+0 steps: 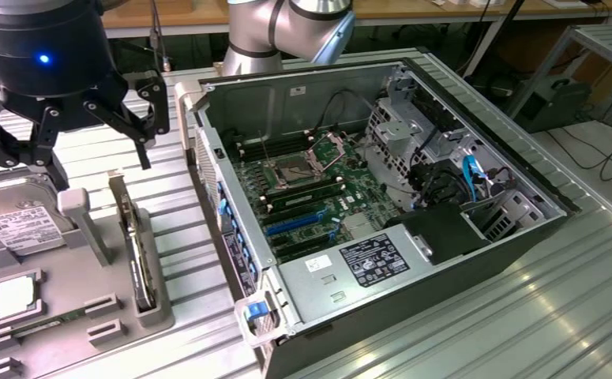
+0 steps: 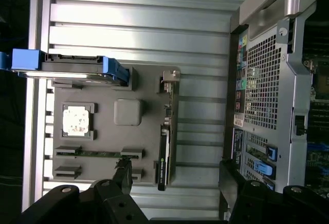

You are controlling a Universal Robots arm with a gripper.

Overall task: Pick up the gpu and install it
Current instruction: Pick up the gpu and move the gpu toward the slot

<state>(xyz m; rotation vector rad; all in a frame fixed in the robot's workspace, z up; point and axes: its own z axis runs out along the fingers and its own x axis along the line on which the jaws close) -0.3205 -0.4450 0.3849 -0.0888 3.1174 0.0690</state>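
Note:
The gpu (image 1: 137,253) is a thin black card standing on edge in a slot of the grey holder tray (image 1: 69,316) at the exterior view's left. In the wrist view the gpu (image 2: 164,149) appears edge on, with its silvery bracket (image 2: 168,80) at one end. My black gripper (image 1: 90,154) hangs open above the tray, over the card's far end and not touching it. Through the wrist camera, the gripper (image 2: 175,183) has one finger on each side of the card's line, and nothing is between them.
An open computer case (image 1: 495,260) lies to the exterior view's right of the tray, with its motherboard and blue slots (image 1: 295,225) exposed. A hard drive (image 1: 11,221), a processor chip (image 1: 11,296) and a memory stick (image 2: 97,153) sit in the tray. The table is ribbed metal (image 1: 538,332).

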